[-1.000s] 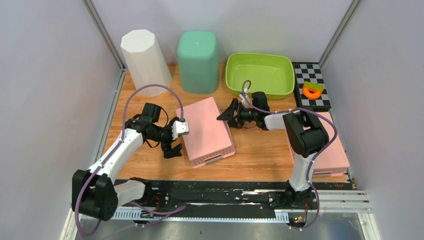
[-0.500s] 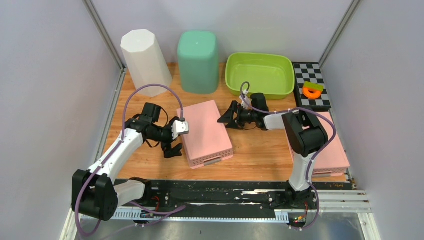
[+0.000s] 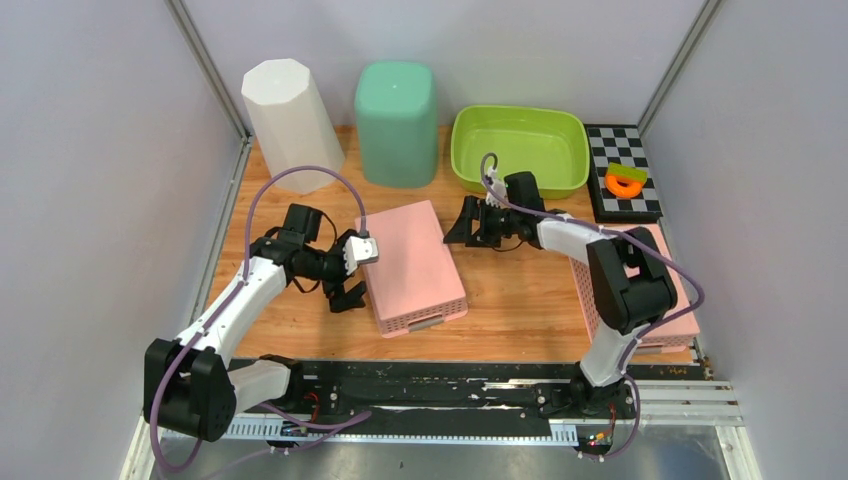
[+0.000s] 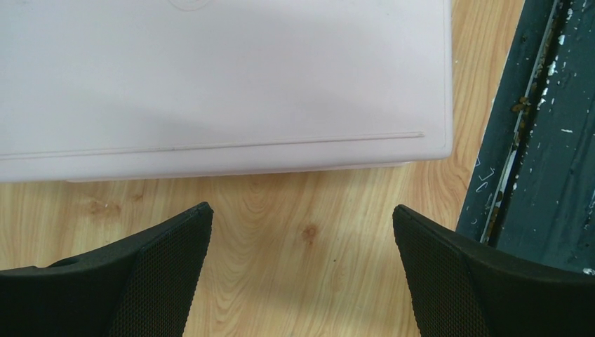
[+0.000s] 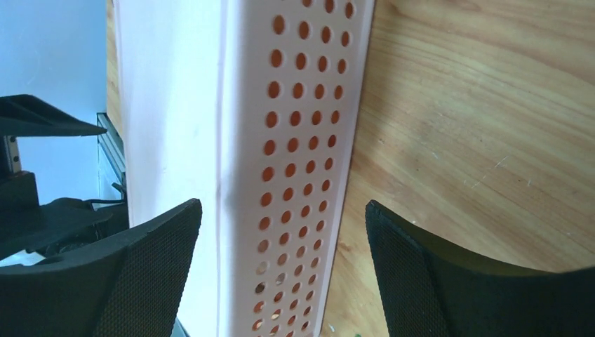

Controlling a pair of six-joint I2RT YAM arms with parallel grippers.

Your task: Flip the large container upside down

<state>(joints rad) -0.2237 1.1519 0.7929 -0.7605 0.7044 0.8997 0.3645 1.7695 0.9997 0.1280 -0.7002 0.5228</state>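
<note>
The large container [image 3: 410, 262] is a pink perforated basket lying on the table with its smooth solid base facing up. My left gripper [image 3: 350, 272] is open just off its left side; in the left wrist view the basket's long edge [image 4: 224, 84] lies beyond the open gripper [image 4: 300, 209], with bare wood between the fingers. My right gripper [image 3: 462, 222] is open near the basket's far right corner. In the right wrist view the perforated side wall [image 5: 302, 133] runs ahead of the open gripper [image 5: 282, 204], and neither pad touches it.
At the back stand a white octagonal bin [image 3: 290, 120], a teal bin [image 3: 395, 120] and a green tub [image 3: 518, 148]. A checkerboard [image 3: 612, 150] carries an orange ring [image 3: 625, 182]. A second pink basket [image 3: 665, 310] lies under the right arm.
My right gripper has moved slightly to the right, and its elbow has swung right. The basket has turned slightly. The left arm has barely moved.
</note>
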